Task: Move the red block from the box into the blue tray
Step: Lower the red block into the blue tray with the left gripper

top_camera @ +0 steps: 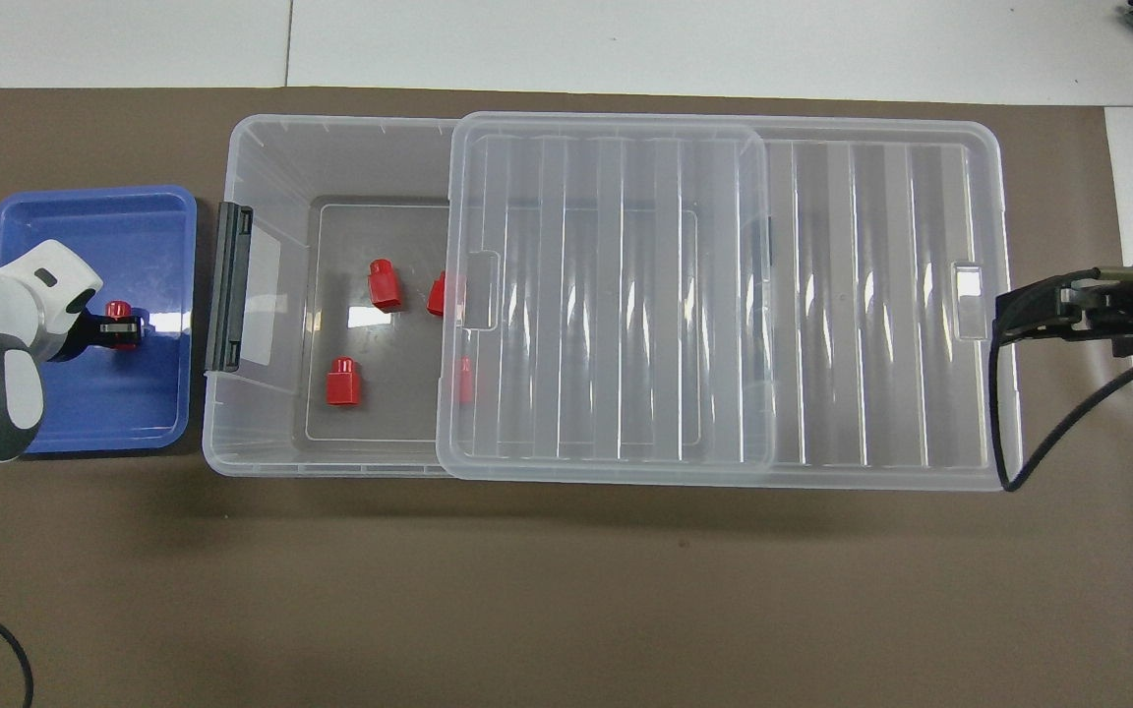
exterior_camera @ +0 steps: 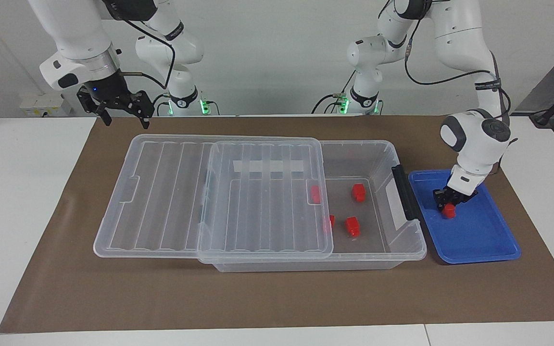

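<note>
red block [exterior_camera: 448,210] | gripped, low over blue tray [exterior_camera: 479,240] | beside box [exterior_camera: 378,158]

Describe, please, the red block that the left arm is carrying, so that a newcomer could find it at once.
Start at the blue tray beside the latch end of the clear box. The left gripper is low over it, jaws shut on the red block. It is the only red block outside the box.
</note>
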